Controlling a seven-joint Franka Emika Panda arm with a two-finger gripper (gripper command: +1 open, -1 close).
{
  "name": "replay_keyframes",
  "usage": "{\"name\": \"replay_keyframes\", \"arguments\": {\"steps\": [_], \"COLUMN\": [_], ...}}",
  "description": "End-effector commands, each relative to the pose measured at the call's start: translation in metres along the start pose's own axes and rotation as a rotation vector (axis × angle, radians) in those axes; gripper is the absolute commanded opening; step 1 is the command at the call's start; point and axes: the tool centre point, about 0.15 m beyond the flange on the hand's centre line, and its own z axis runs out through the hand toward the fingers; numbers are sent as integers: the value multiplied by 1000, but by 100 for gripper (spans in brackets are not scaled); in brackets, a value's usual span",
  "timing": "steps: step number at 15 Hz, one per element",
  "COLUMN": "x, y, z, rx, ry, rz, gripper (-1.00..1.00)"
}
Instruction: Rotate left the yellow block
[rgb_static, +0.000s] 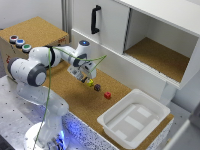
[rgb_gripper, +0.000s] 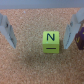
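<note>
Nearest stands the white arm's base; a white tray lies at the exterior view's right. On the cork worktop sit the red cube, then the purple cube. The yellow block rests on the worktop below the spread fingers of the end effector, untouched; released. Beyond, a white cabinet with black handle.

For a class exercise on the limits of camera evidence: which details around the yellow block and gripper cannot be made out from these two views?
- Yellow block: exterior view, too small to read its marking.
- Dark purple cube: wrist view, cut off by the edge and partly behind a finger.
- Gripper: exterior view, blurred; its gap is unclear.
- Cabinet interior: exterior view, left part hidden by the closed door.
</note>
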Motion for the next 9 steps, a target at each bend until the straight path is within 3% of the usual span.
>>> {"name": "replay_keyframes", "arguments": {"steps": [1, 8, 9], "x": [26, 36, 36], "y": [10, 12, 13], "z": [31, 37, 39], "rx": [14, 8, 14], "ry": [-26, -48, -53], "rz": [-1, -24, -22], "gripper": [100, 100, -100]}}
